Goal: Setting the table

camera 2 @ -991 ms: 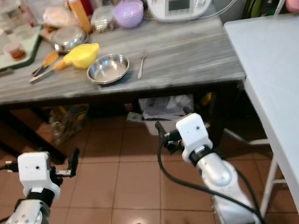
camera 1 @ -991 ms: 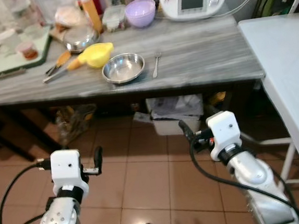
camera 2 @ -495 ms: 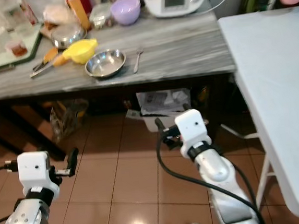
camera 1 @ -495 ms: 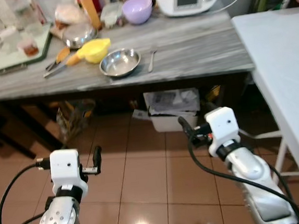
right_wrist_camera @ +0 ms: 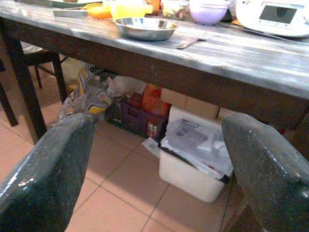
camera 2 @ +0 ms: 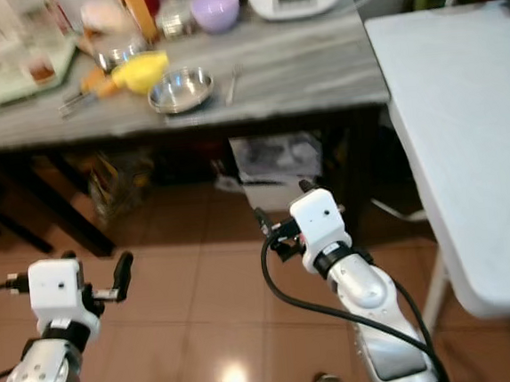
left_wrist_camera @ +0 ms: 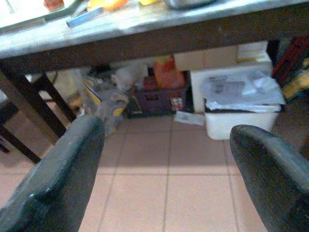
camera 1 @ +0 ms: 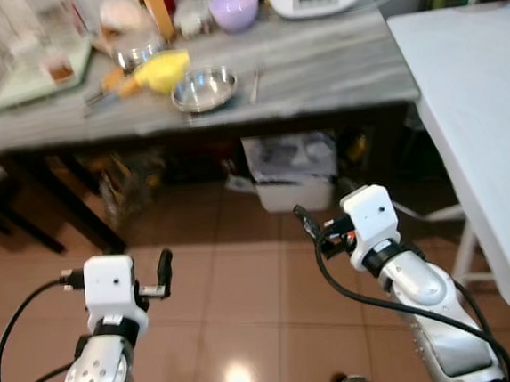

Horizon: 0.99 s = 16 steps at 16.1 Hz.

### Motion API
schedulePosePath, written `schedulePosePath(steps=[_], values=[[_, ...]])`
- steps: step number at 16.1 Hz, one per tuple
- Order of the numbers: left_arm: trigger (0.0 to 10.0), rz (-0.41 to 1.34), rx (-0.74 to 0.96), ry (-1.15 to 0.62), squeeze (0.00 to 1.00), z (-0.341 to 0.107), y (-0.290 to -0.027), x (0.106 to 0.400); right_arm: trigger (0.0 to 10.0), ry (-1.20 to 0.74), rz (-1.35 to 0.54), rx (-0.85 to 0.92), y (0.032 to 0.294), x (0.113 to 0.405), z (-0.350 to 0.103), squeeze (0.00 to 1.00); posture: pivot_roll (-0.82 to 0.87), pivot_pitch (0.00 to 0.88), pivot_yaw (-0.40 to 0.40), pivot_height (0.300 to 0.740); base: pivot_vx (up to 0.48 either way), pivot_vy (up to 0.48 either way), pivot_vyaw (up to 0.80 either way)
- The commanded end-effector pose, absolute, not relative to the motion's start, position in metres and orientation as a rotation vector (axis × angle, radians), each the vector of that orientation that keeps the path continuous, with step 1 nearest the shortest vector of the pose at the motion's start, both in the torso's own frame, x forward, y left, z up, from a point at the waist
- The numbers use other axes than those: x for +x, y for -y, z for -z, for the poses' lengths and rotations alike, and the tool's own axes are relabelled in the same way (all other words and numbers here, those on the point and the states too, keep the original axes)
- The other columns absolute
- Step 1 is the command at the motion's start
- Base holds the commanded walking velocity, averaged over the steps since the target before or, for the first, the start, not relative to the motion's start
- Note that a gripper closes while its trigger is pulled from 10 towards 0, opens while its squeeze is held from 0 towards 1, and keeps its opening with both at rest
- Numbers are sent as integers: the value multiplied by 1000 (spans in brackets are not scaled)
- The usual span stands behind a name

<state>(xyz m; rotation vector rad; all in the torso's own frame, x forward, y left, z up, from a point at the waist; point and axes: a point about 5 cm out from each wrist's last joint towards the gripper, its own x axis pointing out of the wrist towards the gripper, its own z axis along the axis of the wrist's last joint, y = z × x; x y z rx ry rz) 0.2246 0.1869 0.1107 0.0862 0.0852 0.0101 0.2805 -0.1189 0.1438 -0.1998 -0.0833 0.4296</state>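
Our left gripper (left_wrist_camera: pixel 166 169) and right gripper (right_wrist_camera: pixel 154 159) hang wide open over bare floor tiles (camera 1: pixel 246 290), short of the grey table's edge (camera 1: pixel 231 121) and the steel bowl (camera 1: pixel 203 89).

Grey counter (camera 1: pixel 334 68) and steel bowl (camera 1: pixel 203 89) higher and farther in frame; camera backing away.

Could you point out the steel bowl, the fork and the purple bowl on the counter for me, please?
steel bowl (camera 1: pixel 203 88), left eye view, on its shiny inner base.
fork (right_wrist_camera: pixel 194 41), right wrist view, on the middle of its handle.
purple bowl (camera 2: pixel 215 8), right eye view, on its outer wall.
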Motion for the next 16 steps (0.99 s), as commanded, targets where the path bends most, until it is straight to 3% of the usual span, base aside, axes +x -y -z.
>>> schedulePosePath(steps=[1,6,13,16], values=[[10000,-48,103,-91,0,-111,-195,221,10000,79,-431,-172,112,279,-143,0,-119,126,128,740,-364,0,0],[10000,-34,101,-81,0,-110,-191,225,10000,85,-394,-187,114,279,-142,0,-133,126,130,740,-303,0,0],[10000,57,51,-51,0,-109,-180,230,10000,88,-294,-189,126,282,-144,0,-156,130,126,740,0,0,0],[10000,60,39,-49,0,-108,-178,230,10000,83,-289,-183,126,281,-143,0,-156,132,119,740,0,0,-767]])
